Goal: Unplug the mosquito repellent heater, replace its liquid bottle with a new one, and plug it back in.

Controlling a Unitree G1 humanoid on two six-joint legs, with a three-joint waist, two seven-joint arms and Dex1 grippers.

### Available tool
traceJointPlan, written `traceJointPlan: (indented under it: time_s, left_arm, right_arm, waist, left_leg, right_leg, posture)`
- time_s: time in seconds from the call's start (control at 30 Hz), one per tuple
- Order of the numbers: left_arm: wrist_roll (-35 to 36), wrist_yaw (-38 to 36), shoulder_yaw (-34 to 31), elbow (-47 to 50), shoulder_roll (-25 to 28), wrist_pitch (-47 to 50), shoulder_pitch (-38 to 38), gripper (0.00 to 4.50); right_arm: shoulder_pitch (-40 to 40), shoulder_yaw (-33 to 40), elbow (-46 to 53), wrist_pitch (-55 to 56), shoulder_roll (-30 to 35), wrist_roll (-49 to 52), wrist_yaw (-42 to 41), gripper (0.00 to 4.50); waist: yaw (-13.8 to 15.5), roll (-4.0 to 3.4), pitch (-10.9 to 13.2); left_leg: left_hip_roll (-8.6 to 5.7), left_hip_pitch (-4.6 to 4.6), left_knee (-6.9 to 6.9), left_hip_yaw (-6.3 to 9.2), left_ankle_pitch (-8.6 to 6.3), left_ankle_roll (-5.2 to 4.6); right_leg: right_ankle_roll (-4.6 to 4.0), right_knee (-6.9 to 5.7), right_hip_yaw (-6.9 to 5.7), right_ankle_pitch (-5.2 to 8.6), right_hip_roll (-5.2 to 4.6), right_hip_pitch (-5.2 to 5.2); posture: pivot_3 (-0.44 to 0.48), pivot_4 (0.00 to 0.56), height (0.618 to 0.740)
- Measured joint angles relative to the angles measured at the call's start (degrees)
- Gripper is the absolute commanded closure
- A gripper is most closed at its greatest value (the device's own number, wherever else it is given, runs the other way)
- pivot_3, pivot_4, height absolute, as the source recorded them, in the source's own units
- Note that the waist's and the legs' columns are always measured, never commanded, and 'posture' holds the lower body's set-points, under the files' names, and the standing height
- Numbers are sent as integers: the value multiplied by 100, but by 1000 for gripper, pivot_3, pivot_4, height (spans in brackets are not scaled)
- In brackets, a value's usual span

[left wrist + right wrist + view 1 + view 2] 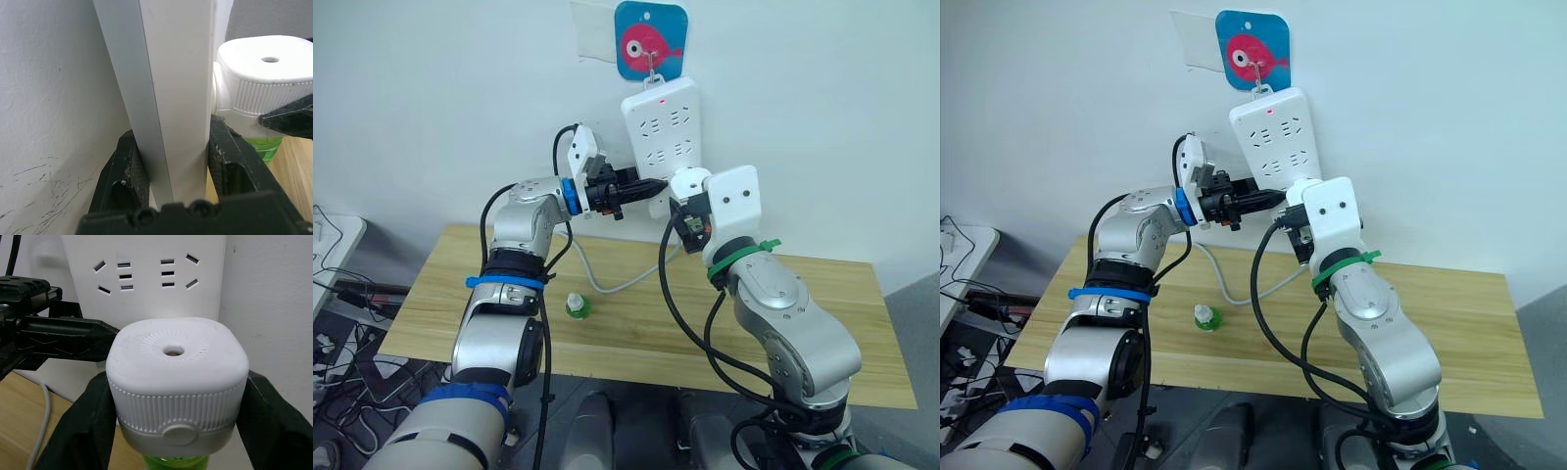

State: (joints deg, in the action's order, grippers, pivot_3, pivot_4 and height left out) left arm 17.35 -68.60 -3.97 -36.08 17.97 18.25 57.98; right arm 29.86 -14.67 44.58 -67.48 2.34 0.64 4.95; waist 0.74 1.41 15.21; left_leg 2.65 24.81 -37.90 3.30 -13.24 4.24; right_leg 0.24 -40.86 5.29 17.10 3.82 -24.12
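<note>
The white mosquito repellent heater is held in my right gripper, shut on its two sides. It sits close against the lower face of the white power strip; its prongs are hidden. Its liquid bottle shows as green plastic under the heater, wick hidden. My left gripper is shut on the strip's lower part, one finger behind it and one in front. The new one, green with a white cap, stands upright on the wooden table, below the left arm.
The power strip hangs on the wall from a blue fish hook plate, and its white cable loops down over the table's back edge. Cables and a white box lie on the floor at the left.
</note>
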Motion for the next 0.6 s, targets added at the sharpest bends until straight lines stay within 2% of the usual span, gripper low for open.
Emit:
traceJointPlan:
  time_s: [0.6]
  left_arm:
    - [23, 5, 74, -291, -11, -212, 112, 3098]
  right_arm:
    - [-2, 3, 19, 9, 107, -68, -110, 1577]
  waist:
    - [-2, 3, 9]
  left_leg:
    - [-4, 3, 1, 2, 0, 0]
  right_leg:
    - [1, 4, -1, 0, -2, -1]
  posture:
    - [94, 280, 740]
